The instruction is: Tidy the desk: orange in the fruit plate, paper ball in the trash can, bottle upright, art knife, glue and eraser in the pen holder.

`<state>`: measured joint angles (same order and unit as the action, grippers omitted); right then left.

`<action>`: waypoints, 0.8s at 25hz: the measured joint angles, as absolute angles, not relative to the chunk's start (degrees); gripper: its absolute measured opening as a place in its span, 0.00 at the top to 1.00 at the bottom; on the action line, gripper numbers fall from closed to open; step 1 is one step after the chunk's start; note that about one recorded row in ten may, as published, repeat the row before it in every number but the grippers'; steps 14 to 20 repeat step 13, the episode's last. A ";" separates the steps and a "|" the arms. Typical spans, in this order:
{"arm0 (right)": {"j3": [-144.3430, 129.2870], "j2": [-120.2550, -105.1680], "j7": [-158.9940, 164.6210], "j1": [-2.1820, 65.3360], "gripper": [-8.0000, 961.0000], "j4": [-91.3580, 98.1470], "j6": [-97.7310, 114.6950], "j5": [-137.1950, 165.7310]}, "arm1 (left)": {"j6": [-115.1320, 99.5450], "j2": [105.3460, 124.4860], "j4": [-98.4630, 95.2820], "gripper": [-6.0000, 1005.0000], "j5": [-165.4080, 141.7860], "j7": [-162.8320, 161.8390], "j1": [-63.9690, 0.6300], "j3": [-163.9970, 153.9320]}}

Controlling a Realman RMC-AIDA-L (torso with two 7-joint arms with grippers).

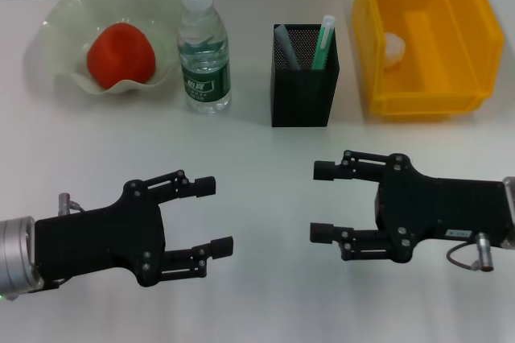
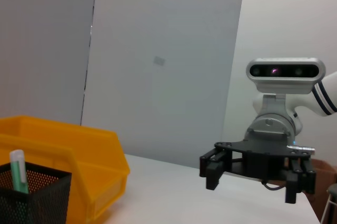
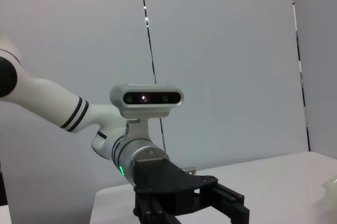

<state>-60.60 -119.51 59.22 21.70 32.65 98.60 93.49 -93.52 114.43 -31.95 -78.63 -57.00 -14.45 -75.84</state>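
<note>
L gripper [image 1: 217,215], R gripper [image 1: 322,201] (both open), desk [image 1: 257,158]

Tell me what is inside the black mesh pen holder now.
In the pen holder, the grey art knife and the light green glue stick up above the rim. The eraser cannot be seen; the mesh walls hide the bottom.

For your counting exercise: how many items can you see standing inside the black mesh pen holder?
2: the grey art knife at the pen holder's left, the green glue at its right. A smaller item may be hidden inside.
</note>
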 joint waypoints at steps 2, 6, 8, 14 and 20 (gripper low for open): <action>-61.11 -119.53 59.22 22.11 0.21 32.44 98.19 93.49 | -93.57 114.37 -31.89 0.20 -78.71 -56.93 -13.92 -75.84; -61.21 -119.53 59.23 22.18 0.21 32.43 98.16 93.47 | -93.61 114.35 -31.88 0.20 -78.72 -56.82 -13.62 -75.66; -61.23 -119.53 59.22 22.20 0.21 32.36 98.15 93.39 | -93.61 114.35 -31.88 0.20 -78.72 -56.82 -13.62 -75.66; -61.26 -119.55 59.22 22.42 0.21 31.68 97.63 93.19 | -93.36 114.56 -31.88 0.20 -78.75 -56.61 -13.30 -75.08; -61.26 -119.55 59.22 22.42 0.21 31.68 97.63 93.19 | -93.36 114.56 -31.88 0.20 -78.75 -56.61 -13.30 -75.08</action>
